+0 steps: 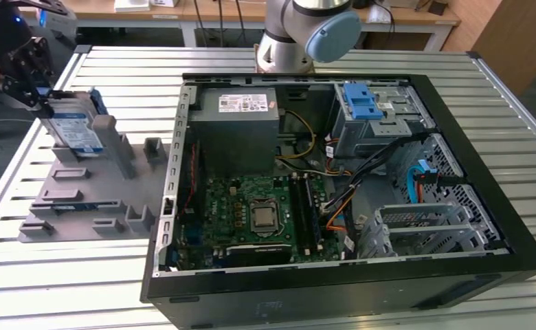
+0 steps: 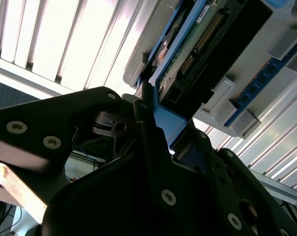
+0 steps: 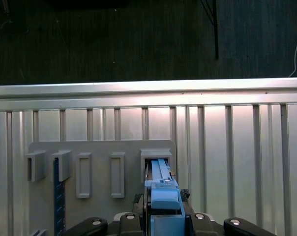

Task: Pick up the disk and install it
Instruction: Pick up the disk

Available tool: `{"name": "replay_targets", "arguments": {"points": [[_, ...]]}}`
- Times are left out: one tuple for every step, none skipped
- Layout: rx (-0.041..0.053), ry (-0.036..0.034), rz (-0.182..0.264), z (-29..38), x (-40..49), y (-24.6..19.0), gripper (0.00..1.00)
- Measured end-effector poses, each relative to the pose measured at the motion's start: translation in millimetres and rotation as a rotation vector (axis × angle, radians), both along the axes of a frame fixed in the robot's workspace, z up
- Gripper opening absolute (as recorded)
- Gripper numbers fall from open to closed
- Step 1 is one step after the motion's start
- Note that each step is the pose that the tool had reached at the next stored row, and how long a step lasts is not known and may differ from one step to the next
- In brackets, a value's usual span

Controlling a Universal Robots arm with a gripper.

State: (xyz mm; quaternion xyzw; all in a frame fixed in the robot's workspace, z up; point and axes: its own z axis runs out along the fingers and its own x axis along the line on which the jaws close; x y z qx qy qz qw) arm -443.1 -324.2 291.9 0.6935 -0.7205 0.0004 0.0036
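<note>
The disk [image 1: 72,129], a flat silver drive with a white-and-blue label and blue side rails, stands on edge in the grey holder [image 1: 112,199] at the exterior view's left. My black gripper [image 1: 42,102] is at its upper end, shut on it. In the second wrist view a dark finger [image 2: 144,115] presses against the blue rail, and the disk's green circuit board [image 2: 203,35] faces the camera. In the first wrist view the blue rail [image 3: 161,189] runs out from between the jaws into a slot of the holder [image 3: 99,147].
An open black computer case [image 1: 488,172] lies on the slatted metal table [image 1: 67,289], with a motherboard [image 1: 259,213], a grey power-supply box [image 1: 240,120], loose cables and a drive cage with a blue latch [image 1: 364,103]. The arm's base [image 1: 300,34] stands behind the case.
</note>
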Motion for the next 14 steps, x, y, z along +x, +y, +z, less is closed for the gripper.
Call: {"name": "replay_targets", "arguments": {"points": [[0.0000, 0.0000, 0.000, 0.7, 0.0, 0.0, 0.36], [0.0000, -0.0001, 0.000, 1.3, 0.0, 0.0, 0.36], [0.0000, 0.0000, 0.000, 1.9, 0.0, 0.0, 0.36], [0.0000, 0.0000, 0.000, 2.6, 0.0, 0.0, 0.36], [0.0000, -0.0001, 0.000, 3.3, 0.0, 0.0, 0.36], [0.0000, 0.0000, 0.000, 4.0, 0.0, 0.0, 0.36], [0.0001, -0.0002, 0.000, 4.1, 0.0, 0.0, 0.36], [0.0000, -0.0001, 0.000, 4.4, 0.0, 0.0, 0.36], [0.0000, -0.0001, 0.000, 4.6, 0.0, 0.0, 0.36], [0.0000, 0.0000, 0.000, 4.6, 0.0, 0.0, 0.36], [0.0000, 0.0000, 0.000, 4.7, 0.0, 0.0, 0.36], [-0.0001, 0.0000, 0.000, 4.9, 0.0, 0.0, 0.36], [-0.0001, 0.0003, 0.000, 5.3, 0.0, 0.0, 0.36], [-0.0002, 0.0005, 0.000, 5.9, 0.0, 0.0, 0.36]]}}
